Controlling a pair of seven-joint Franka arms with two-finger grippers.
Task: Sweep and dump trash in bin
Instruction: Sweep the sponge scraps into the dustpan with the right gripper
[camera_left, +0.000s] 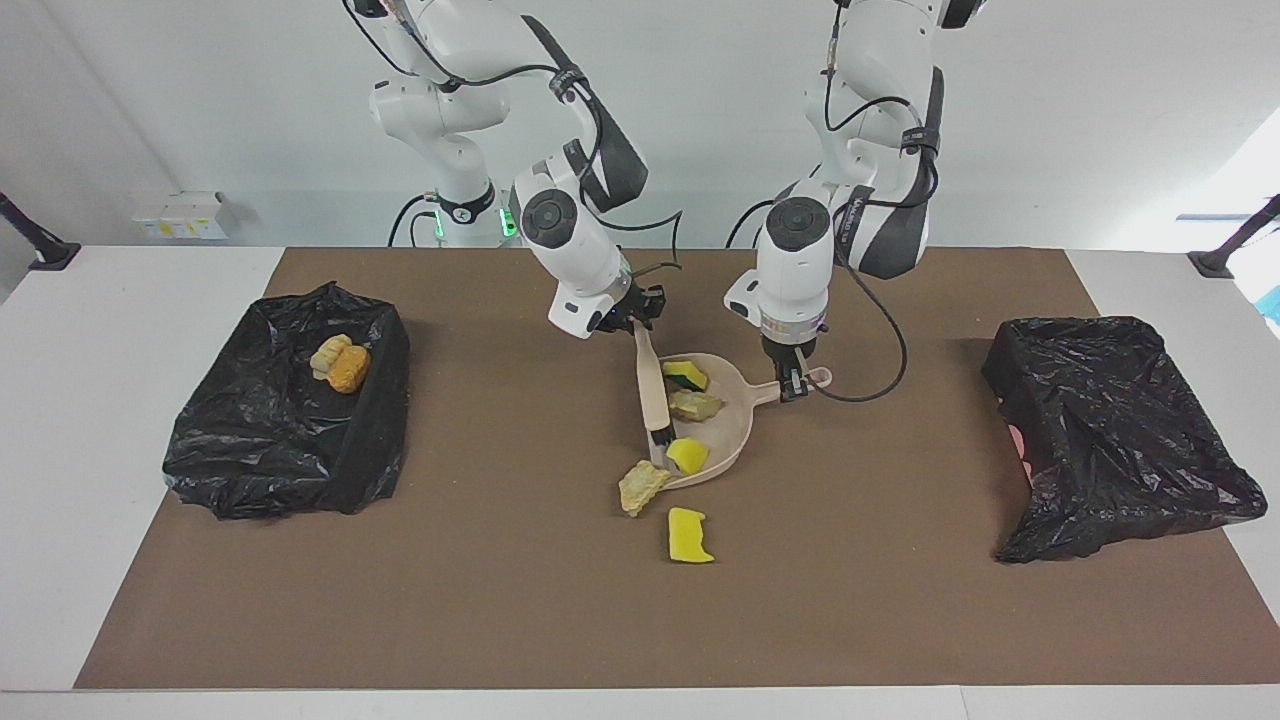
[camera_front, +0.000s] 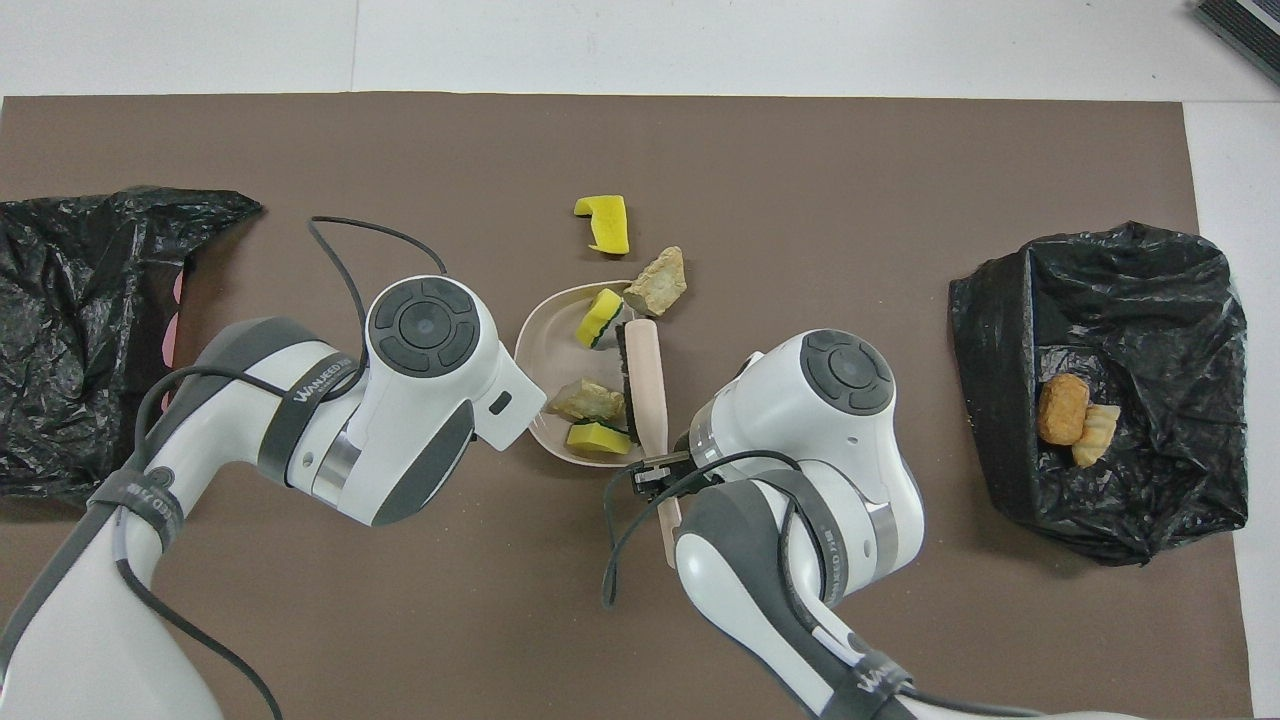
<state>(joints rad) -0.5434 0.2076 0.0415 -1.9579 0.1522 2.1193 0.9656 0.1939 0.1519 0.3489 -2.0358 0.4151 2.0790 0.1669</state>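
My left gripper (camera_left: 795, 385) is shut on the handle of the beige dustpan (camera_left: 728, 415), which lies on the brown mat. My right gripper (camera_left: 637, 322) is shut on the handle of the brush (camera_left: 652, 395), whose bristles rest at the pan's open edge. Three trash chunks sit in the pan: a yellow-green one (camera_left: 686, 374), a tan one (camera_left: 697, 405) and a yellow one (camera_left: 688, 455). A tan chunk (camera_left: 643, 487) and a yellow chunk (camera_left: 689, 535) lie on the mat, farther from the robots than the pan. In the overhead view the dustpan (camera_front: 545, 340) and brush (camera_front: 648, 385) show between the two wrists.
A black-bagged bin (camera_left: 285, 430) toward the right arm's end holds two orange and tan chunks (camera_left: 340, 365). Another black-bagged bin (camera_left: 1110, 440) stands toward the left arm's end. The brown mat (camera_left: 500, 600) covers the table's middle.
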